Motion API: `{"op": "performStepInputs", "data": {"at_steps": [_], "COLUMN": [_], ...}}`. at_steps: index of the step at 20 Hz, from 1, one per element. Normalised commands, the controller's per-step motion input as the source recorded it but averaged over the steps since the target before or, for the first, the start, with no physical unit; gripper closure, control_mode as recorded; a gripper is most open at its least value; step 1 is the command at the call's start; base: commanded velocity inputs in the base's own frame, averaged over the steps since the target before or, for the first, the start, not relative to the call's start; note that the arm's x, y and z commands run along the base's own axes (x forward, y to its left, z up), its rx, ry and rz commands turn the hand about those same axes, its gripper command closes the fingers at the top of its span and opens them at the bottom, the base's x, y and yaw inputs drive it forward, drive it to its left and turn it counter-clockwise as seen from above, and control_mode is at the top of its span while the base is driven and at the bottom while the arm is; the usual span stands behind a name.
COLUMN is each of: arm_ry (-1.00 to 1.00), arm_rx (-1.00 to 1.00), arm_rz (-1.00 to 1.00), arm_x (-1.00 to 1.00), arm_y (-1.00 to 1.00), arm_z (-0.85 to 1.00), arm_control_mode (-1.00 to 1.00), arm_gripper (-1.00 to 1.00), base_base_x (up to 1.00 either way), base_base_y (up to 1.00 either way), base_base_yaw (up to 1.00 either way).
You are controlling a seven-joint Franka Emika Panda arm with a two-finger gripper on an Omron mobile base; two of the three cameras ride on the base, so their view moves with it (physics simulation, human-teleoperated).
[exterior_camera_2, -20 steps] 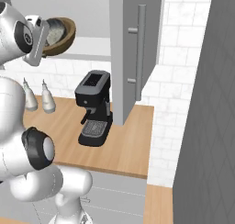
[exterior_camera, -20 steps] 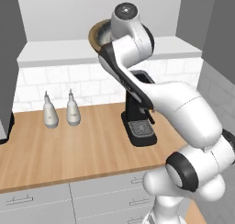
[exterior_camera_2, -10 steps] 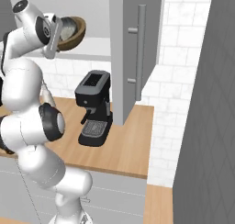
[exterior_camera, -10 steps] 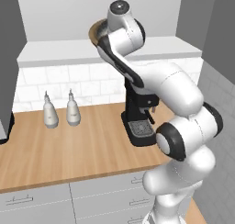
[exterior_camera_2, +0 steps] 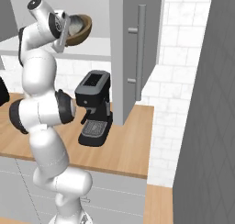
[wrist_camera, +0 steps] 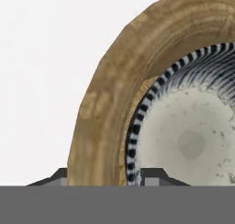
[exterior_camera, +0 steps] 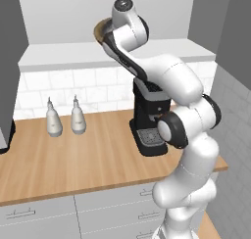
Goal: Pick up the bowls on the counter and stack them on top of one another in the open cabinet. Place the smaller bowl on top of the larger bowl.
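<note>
Up in front of the open cabinet (exterior_camera: 63, 52), smaller bowl (wrist_camera: 193, 140) nested inside larger bowl (wrist_camera: 114, 81) – both directly ahead of the gripper (wrist_camera: 133, 175), rims between the fingertips (still clamped) – so keep hold and carry them on, levelling them, into the cabinet.

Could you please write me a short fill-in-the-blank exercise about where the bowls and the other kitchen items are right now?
1. The smaller bowl sits inside the ___ bowl.
2. The two white bottles stand on the ___.
3. The black coffee machine stands on the counter, to the ___ of the bottles in the left base view.

Missing words: larger; counter; right
</note>
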Motion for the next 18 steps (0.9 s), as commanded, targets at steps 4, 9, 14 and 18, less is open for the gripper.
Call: {"op": "performStepInputs", "data": {"at_steps": [4, 9, 14, 18], "arm_ry": [0.0, -0.11, -0.32, -0.21], "arm_rx": [-0.02, -0.09, -0.11, -0.1], "arm_rz": [0.0, 0.0, 0.0, 0.0], "arm_x": [-0.03, -0.77, -1.0, -1.0], "arm_y": [0.0, 0.23, 0.29, 0.0], "arm_z": [0.0, -0.13, -0.8, -1.0], "arm_control_mode": [-1.0, -1.0, -1.0, -1.0], "arm_gripper": [-1.0, -1.0, -1.0, -1.0], "base_base_x": [0.0, 0.0, 0.0, 0.0], "base_base_y": [0.0, 0.0, 0.0, 0.0], "base_base_yaw": [0.0, 0.0, 0.0, 0.0]}}
